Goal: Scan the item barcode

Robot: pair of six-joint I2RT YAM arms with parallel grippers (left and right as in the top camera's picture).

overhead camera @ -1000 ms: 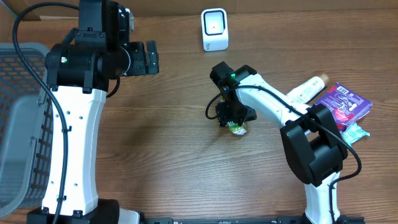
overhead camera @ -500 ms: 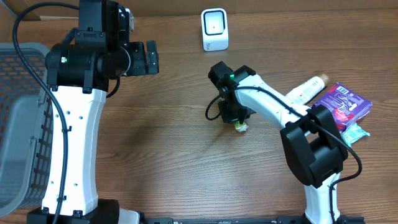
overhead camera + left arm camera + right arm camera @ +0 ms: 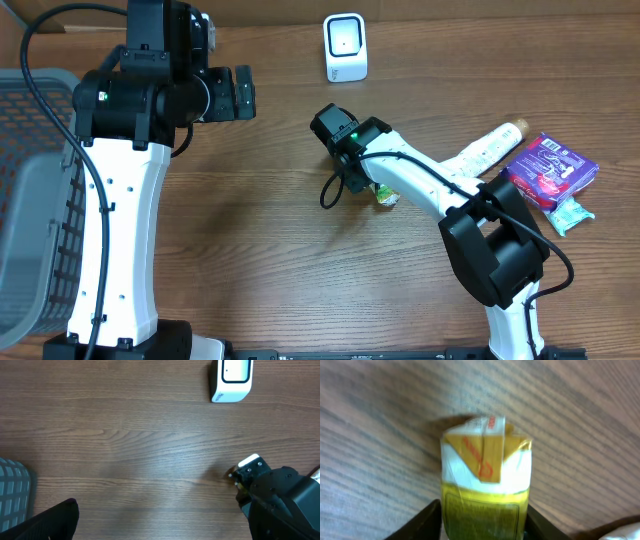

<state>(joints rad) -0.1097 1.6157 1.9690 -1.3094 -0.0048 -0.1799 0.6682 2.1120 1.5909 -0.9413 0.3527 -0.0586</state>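
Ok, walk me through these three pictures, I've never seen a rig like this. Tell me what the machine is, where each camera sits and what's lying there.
This is a robot with two arms, each ending in a two-finger gripper. The wide picture looks straight down from above the table. The other two come from small cameras mounted on the wrists, looking along each arm's own fingers.

On the wood stand a white scanner near the top of the wide view and a grey basket at the left. At the right lie a pale bottle, a purple packet and a teal packet.

The left gripper is open and empty. The right gripper has a finger on each side of a small yellow packet. Whether it actually grips it cannot be told.
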